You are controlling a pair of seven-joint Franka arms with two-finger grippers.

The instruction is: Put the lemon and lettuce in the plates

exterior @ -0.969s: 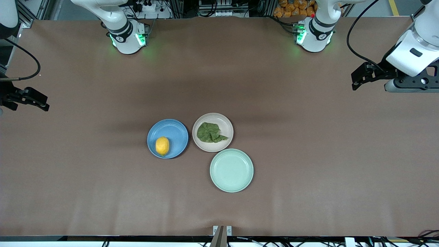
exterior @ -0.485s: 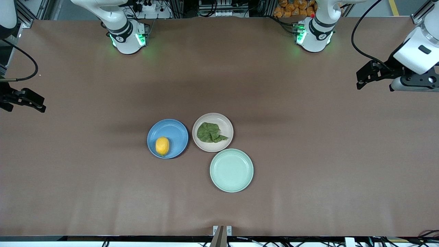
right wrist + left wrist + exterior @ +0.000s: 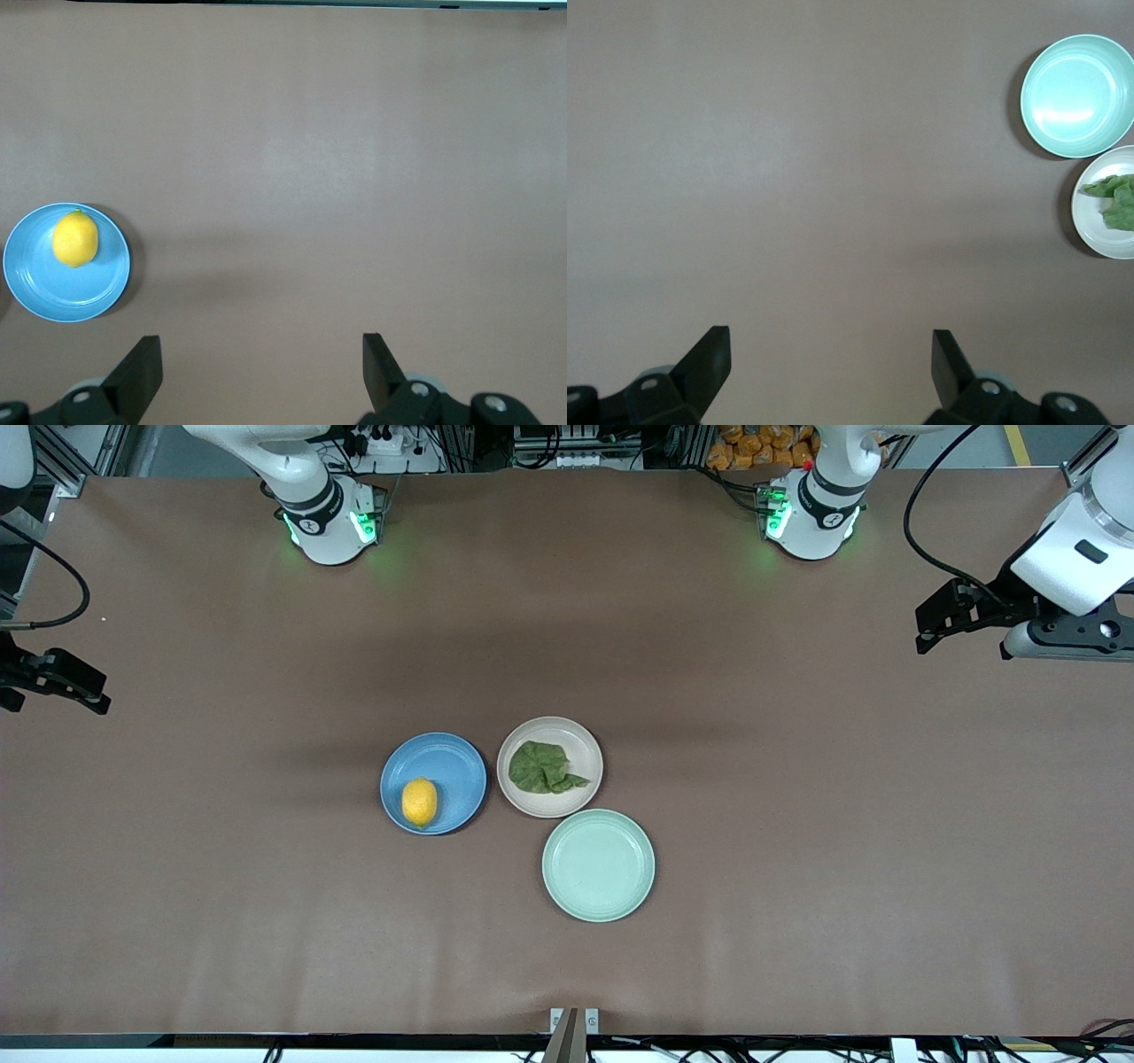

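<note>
Lemon (image 3: 419,802) sits unmoved on blue plate (image 3: 452,760), lettuce (image 3: 542,768) on beige plate (image 3: 585,745); left gripper (image 3: 831,363) and right gripper (image 3: 262,365), both wide and empty, have drifted slightly at the table's (image 3: 797,824) end edges.

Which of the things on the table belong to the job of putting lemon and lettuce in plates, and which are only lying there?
Belong to the job:
- lemon, in the blue plate
- lettuce, in the beige plate

Only lying there:
- mint plate, nothing in it, nearest the front camera

Both end effectors, left and right, are open over the table ends.
</note>
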